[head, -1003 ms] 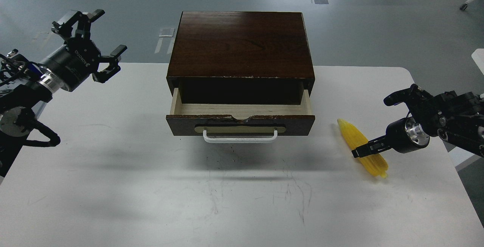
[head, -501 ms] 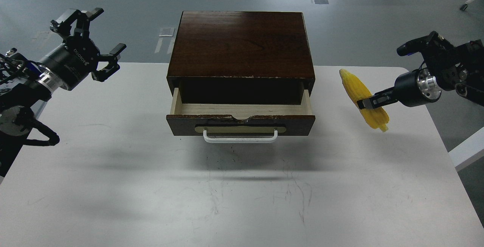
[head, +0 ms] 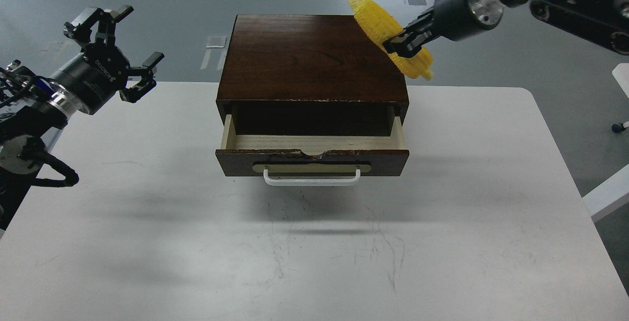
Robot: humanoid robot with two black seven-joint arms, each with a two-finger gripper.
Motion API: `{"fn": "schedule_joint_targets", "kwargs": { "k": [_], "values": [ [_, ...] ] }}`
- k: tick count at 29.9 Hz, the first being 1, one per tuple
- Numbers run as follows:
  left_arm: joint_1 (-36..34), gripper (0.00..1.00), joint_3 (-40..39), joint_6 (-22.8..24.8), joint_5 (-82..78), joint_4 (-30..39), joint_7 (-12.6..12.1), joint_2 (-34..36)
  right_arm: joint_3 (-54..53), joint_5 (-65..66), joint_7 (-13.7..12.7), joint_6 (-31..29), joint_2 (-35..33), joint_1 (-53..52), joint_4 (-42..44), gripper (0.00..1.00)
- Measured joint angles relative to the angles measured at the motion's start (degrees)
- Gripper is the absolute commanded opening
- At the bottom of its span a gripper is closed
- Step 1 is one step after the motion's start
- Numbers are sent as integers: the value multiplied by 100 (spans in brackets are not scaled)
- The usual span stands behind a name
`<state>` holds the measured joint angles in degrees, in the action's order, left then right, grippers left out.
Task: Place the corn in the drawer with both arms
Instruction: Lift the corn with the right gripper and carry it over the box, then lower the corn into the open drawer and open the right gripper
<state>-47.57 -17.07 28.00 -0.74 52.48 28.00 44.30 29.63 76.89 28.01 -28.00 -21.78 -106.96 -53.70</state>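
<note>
Gripping the corn (head: 388, 38) around its middle, the right hand (head: 399, 44) holds it tilted in the air over the wooden box's (head: 314, 55) right rear corner. On the white surface (head: 147, 242), the drawer (head: 312, 155) stands pulled out below, its pale inside bare. At far left, the left hand (head: 123, 50) hangs with fingers spread wide, well apart from the box.

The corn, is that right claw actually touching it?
Touching. The head view shows the right gripper clamped across the corn, holding it in the air.
</note>
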Motion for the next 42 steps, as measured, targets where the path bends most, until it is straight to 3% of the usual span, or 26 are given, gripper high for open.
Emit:
{"fn": "schedule_joint_targets", "kwargs": {
  "k": [9,15,25,31,35,39,42],
  "values": [
    [-14,98,1,0,-6,14,0,29,601,51,1,571,1371,-572,-477,10],
    [-14,98,2,0,-13,25,0,45,842,249,0,1113,1680,-867,-1008,11],
    [-15,98,2,1,-13,42,0,154,1380,703,-1,1946,1970,-876,-1069,17],
    [-15,98,2,1,-13,47,0,204,1491,768,-1,1982,1991,-792,-1069,35],
    [-15,98,2,1,-13,58,0,226,1516,768,-1,1983,1991,-754,-1057,60],
    [-14,98,2,1,-13,61,0,227,1516,750,-1,1990,1986,-733,-1056,72],
    [-7,98,2,1,-13,61,0,228,1513,738,-1,1992,1985,-730,-1047,74]
  ]
}}
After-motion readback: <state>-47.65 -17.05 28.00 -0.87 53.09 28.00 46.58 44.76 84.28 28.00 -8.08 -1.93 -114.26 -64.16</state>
